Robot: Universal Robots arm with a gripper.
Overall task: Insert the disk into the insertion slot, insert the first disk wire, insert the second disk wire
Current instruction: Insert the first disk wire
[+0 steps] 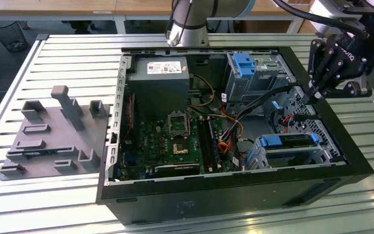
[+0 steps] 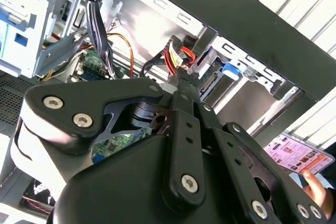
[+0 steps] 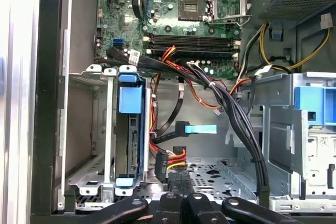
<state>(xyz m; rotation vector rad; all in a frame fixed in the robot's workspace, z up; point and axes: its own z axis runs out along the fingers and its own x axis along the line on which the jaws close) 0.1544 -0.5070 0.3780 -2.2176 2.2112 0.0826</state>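
The pincer (image 1: 314,96) hangs over the case (image 1: 239,190) wall at about 2 o'clock in the exterior view. Its fingers are nearly together. They seem to pinch nothing, and a small black plug (image 2: 185,75) with red and yellow wires (image 2: 178,56) sits apart from them, but the grip is partly hidden, so I am not sure.

A blue-tab wire (image 3: 200,128) hangs loose near the plug.

The disk (image 1: 289,140) is already in the slot (image 1: 318,132), at about 4 o'clock in the case. Its blue frame shows on top. The plug is not in the disk yet.

The plug looks light, hard and small. Its wires are bendy and springy, so they may tug it sideways. I think it is best held by its flat sides, never by the wires. It should go in straight, because the thin plastic inside could snap. The disk is stiff and heavier, and its blue frame is the safe place to hold it.
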